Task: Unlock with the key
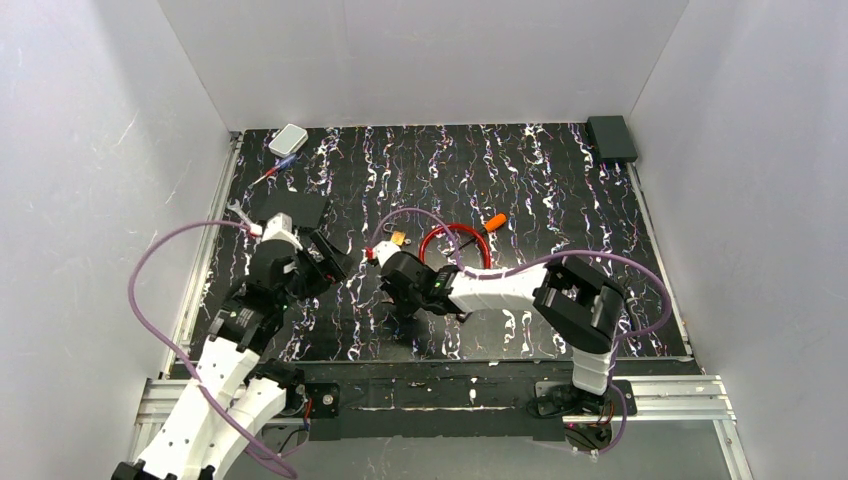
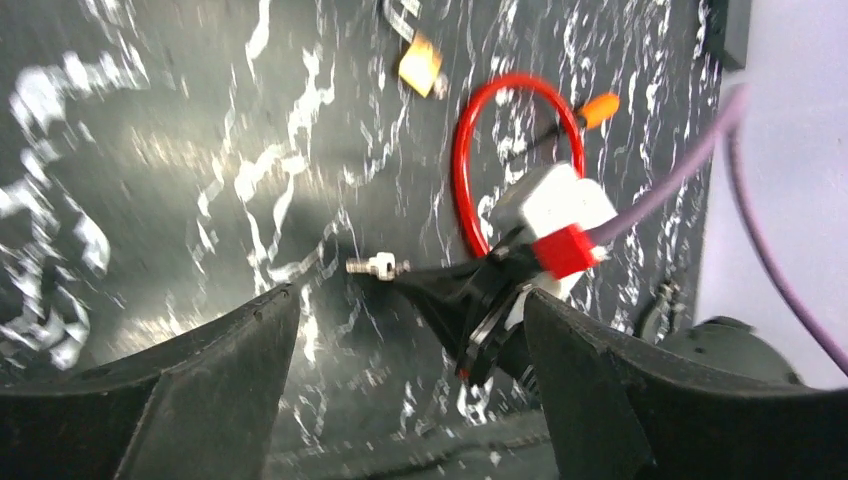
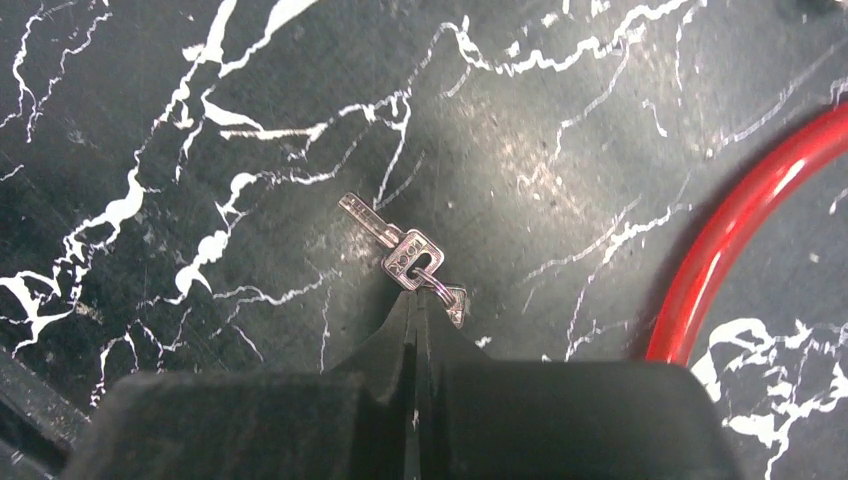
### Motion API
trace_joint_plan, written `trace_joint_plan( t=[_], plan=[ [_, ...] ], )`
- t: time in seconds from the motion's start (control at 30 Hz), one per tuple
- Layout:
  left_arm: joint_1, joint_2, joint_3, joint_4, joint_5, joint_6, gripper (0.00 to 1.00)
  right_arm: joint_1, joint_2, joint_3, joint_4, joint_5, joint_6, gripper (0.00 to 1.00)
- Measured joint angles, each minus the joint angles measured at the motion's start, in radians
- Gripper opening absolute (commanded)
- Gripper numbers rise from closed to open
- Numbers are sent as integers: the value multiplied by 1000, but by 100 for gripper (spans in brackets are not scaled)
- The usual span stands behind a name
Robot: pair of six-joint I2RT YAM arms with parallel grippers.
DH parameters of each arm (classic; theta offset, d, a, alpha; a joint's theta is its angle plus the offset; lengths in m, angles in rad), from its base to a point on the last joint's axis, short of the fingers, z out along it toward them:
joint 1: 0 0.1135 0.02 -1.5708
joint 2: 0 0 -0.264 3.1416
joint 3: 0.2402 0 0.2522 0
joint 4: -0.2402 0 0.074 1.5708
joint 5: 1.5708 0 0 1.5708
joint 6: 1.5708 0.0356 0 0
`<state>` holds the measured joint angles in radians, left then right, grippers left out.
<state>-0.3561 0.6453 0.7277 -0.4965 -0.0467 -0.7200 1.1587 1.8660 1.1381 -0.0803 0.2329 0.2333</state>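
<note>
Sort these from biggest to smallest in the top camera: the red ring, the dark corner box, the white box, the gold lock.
1. red ring
2. dark corner box
3. white box, slightly smaller
4. gold lock, tiniest
Both boxes sit farther back, so they may look smaller than they are.

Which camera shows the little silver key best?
The right wrist view: the small silver metal key is sharp and central, at the tip of the right gripper's shut fingers. The left wrist view shows it small and blurred. In the top view it is too tiny to make out.
</note>
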Motion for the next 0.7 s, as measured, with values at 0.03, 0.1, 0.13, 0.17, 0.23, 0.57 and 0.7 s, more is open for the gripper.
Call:
trace_joint_plan(
  t=[0.03,0.1,0.13,0.17,0.23,0.57,0.7],
  plan=[
    [0,5,-29,0,31,-58,77,0,-10,-12,0,2,10,1],
    [0,24,-91,11,94,-167,74,0,-28,-34,-3,8,38,1],
    [0,39,-123,24,127,-219,73,0,-35,-41,-5,10,55,1],
    [0,58,-154,40,157,-267,73,0,-39,-46,-8,11,72,1],
    [0,102,-201,68,200,-340,71,0,-45,-56,-4,12,108,1],
    [-8,227,-285,207,285,-618,62,-1,-59,-76,3,7,239,1],
    [-25,279,-339,266,295,-700,62,-1,-59,-76,3,2,265,1]
  ],
)
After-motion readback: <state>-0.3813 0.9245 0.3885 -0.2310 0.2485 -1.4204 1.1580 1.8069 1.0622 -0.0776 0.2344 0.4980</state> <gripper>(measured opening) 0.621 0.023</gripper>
